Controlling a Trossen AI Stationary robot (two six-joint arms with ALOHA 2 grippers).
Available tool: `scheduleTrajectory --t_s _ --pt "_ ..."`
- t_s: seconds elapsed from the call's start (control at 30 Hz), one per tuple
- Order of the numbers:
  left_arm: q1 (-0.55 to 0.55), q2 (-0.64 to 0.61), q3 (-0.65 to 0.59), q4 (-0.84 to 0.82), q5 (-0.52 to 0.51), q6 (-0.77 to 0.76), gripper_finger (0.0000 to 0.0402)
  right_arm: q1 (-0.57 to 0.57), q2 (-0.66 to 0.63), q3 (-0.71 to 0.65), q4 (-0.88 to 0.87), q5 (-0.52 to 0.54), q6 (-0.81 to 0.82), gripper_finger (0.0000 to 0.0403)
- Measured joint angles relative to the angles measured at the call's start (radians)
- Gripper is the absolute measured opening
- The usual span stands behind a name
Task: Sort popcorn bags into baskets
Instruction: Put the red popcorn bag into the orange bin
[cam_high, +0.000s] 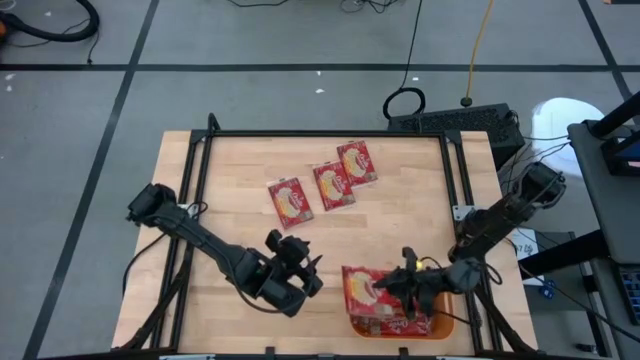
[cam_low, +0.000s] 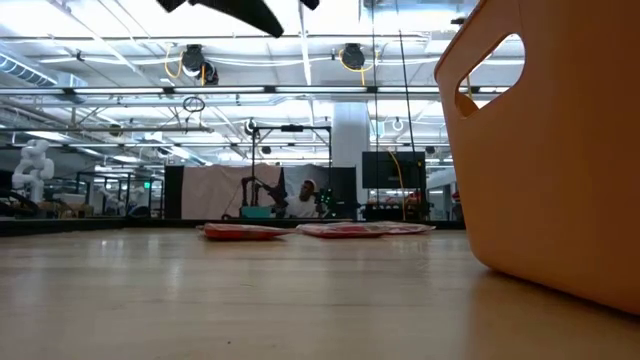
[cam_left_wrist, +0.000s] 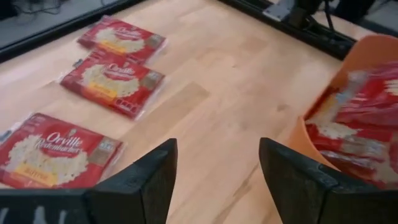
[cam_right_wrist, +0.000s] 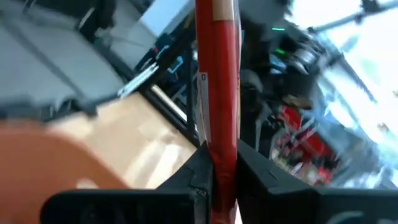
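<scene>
Wooden table (cam_high: 400, 200) with three popcorn bags (cam_high: 291, 199) lying flat near its middle. Orange basket (cam_high: 440, 325) at the near right edge, with more bags inside. Right gripper (cam_right_wrist: 222, 163) over the basket, fingers pinched edge-on against one red bag (cam_right_wrist: 217, 74). Left gripper (cam_left_wrist: 214, 165) just beside the basket, fingers spread wide, holding nothing.

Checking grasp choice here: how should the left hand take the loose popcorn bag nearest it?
By its near short edge, from above. The bag lies flat on the table, apart from its neighbours; the open left hand is empty beside it.
</scene>
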Motion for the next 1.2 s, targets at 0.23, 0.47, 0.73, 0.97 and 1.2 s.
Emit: scheduleTrajectory --t_s 0.23,0.47,0.73,0.97,1.2 --pt "-0.040 0.000 -0.105 0.146 -0.091 -0.073 0.0232 0.105 -0.020 0.150 -0.129 0.210 0.275 0.0033" --pt "-0.055 0.000 -0.236 0.503 -0.130 0.026 0.0232 0.162 -0.045 0.425 -0.765 0.268 0.739 0.0033" --pt "-0.054 0.000 -0.289 0.760 -0.133 0.204 0.0232 0.163 -0.045 0.664 -1.493 0.073 1.341 0.0034" --pt "-0.054 0.000 -0.289 0.794 -0.133 0.260 0.0232 0.140 -0.046 0.706 -1.857 -0.068 1.649 0.0034" --pt "-0.050 0.000 -0.289 0.789 -0.133 0.263 0.0232 0.091 -0.046 0.656 -1.930 -0.191 1.772 0.0034"
